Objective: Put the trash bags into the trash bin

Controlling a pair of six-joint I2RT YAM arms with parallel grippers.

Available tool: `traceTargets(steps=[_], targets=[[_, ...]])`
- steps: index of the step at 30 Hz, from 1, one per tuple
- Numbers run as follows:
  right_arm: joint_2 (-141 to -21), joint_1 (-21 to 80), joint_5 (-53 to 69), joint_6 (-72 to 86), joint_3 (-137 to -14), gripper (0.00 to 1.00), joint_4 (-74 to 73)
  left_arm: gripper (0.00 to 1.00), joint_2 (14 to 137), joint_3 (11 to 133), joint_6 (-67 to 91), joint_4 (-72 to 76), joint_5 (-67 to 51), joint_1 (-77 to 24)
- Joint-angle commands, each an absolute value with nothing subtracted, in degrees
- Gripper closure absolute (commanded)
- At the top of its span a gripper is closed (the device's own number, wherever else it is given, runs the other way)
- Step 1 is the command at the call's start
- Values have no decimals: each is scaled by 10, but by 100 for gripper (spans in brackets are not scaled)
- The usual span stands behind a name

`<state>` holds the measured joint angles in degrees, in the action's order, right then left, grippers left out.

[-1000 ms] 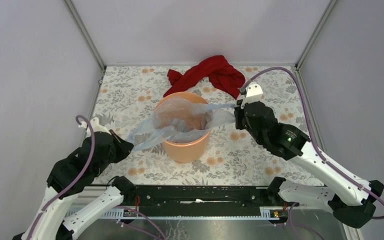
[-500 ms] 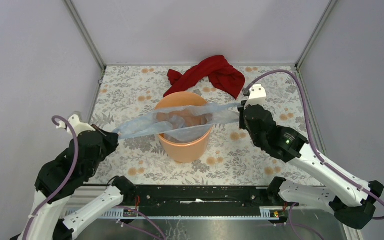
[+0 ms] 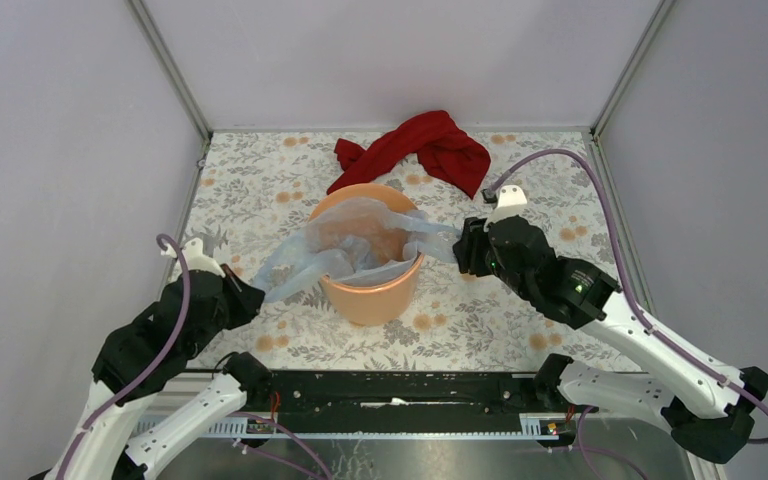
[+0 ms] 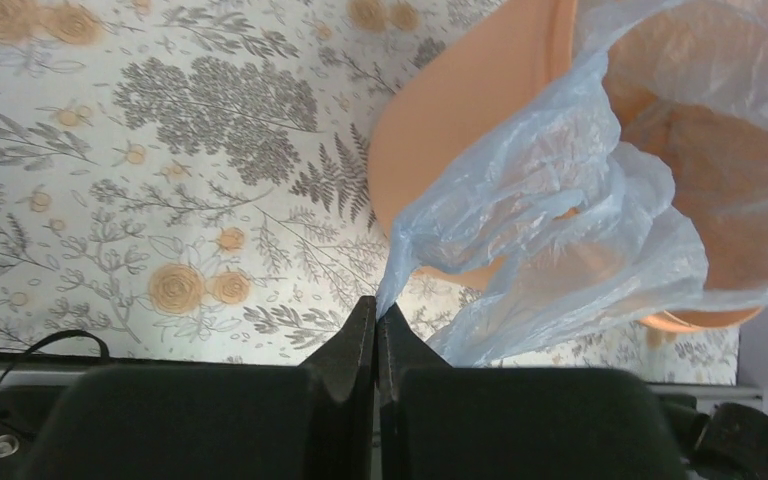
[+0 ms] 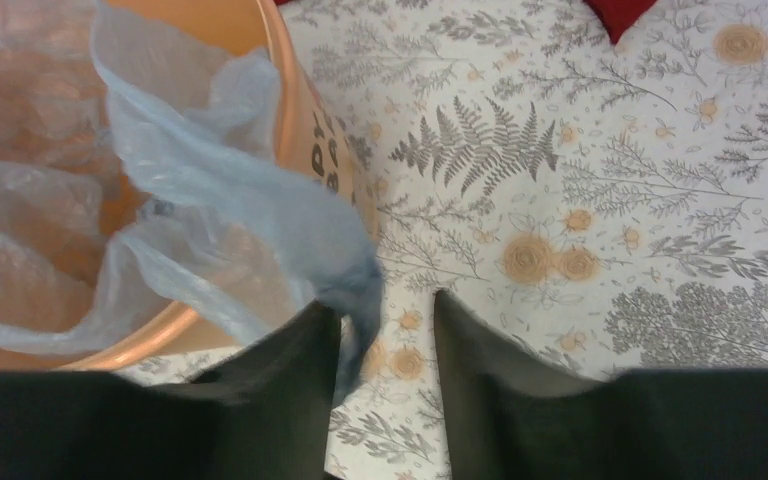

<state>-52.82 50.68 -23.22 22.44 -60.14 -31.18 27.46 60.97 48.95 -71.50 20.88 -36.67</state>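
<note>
The step in hand is lining the bin: the trash bag [image 3: 348,238] is being spread over the mouth of the trash bin [image 3: 368,300], which stands near the middle of the bench [image 3: 260,170]. Most of the pale blue film sags inside the orange rim. One tail runs out over the rim toward 8 o'clock, and a shorter one hangs over the edge at 3 o'clock. The bag is partly in but not seated, by my reading.

The left jaws, at the end of the left arm [image 3: 160,335], sit at 8 o'clock of the bin, just off its wall. In the left wrist view they are pressed together with a corner of the film pinched between their tips, and the film rises from there in a loose fan to the rim.

The right jaws, on the right arm [image 3: 570,285], sit at 3 o'clock of the bin, close to its wall. In the right wrist view they stand apart. A twisted end of the film dangles in the gap, lying against the inner face of one finger [image 5: 305,345], with nothing clamping it.

A red cloth [image 3: 430,145] lies on the bench at about 1 o'clock of the bin, apart from it and no part of this job.

The next move probably calls for the right jaws to close on that dangling end. The left tail then needs bringing in over the rim so the film drops inside. The film is flimsy, so a hard outward pull from the left could drag it out or tip the bin.
</note>
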Motion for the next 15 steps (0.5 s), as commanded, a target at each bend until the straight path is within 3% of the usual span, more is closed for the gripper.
traceTargets(steps=[1, 2, 4, 11, 15], targets=[[-533, 506, -208, 360, -620, 33, -358, 100, 276, 605, 478, -679, 152, -366], [-532, 506, -203, 379, -620, 16, -357, 100, 276, 604, 477, -678, 150, -366], [-531, 506, -189, 409, -623, 4, -356, 100, 276, 604, 473, -678, 151, -366], [-502, 507, -147, 570, -596, 0, -310, 100, 276, 610, 460, -673, 152, -366], [-494, 506, -135, 585, -571, 1, -246, 100, 269, 605, 458, -672, 151, -366]])
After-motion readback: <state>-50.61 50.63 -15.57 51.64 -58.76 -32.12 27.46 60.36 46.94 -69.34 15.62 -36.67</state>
